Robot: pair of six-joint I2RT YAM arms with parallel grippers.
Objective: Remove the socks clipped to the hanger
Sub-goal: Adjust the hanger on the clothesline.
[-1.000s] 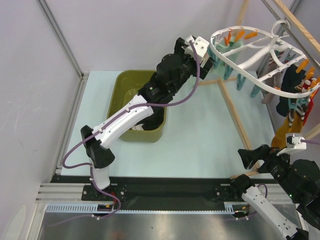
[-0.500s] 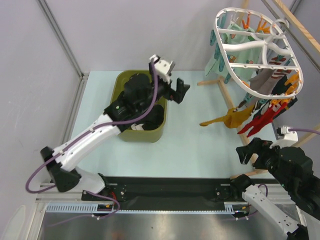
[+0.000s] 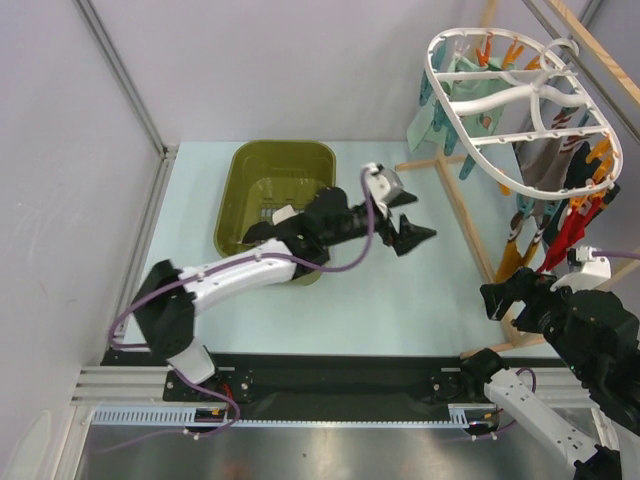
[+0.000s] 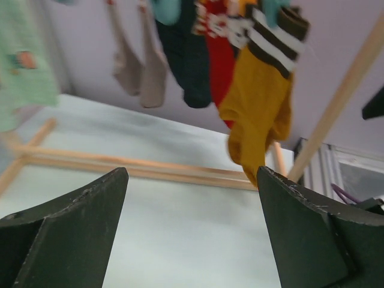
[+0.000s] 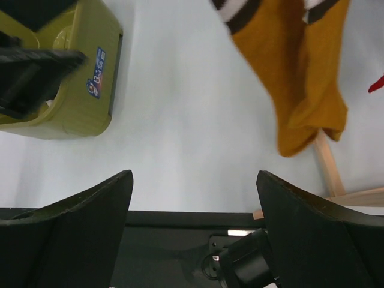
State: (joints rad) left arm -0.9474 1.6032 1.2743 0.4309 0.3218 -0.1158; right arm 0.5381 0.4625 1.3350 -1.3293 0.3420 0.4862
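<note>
The white oval hanger (image 3: 520,110) hangs at the upper right from the wooden rack. Clipped under it are a mint sock (image 3: 450,100), grey ones (image 3: 545,165) and a red sock (image 3: 567,228). My left gripper (image 3: 405,226) is open and empty, high over the mid table, pointing at the socks and well short of them. Its wrist view shows a mustard sock (image 4: 258,114), a striped sock (image 4: 273,36), a red sock (image 4: 221,66) and a dark sock (image 4: 189,66) ahead. My right gripper (image 3: 510,295) is open below the hanger, with the mustard sock (image 5: 300,72) hanging above and beyond its fingers.
An olive-green tub (image 3: 250,190) stands behind the left arm, also visible as the tub (image 5: 66,90) in the right wrist view. The wooden rack's floor bars (image 3: 465,215) cross the table on the right, and a slanted post (image 4: 342,102) rises by the socks.
My left arm has come down from the hanger's rim, passed over the tub and now reaches to the right, well above the table. The hanger has swung and its socks hang down again. The right arm barely moved.
</note>
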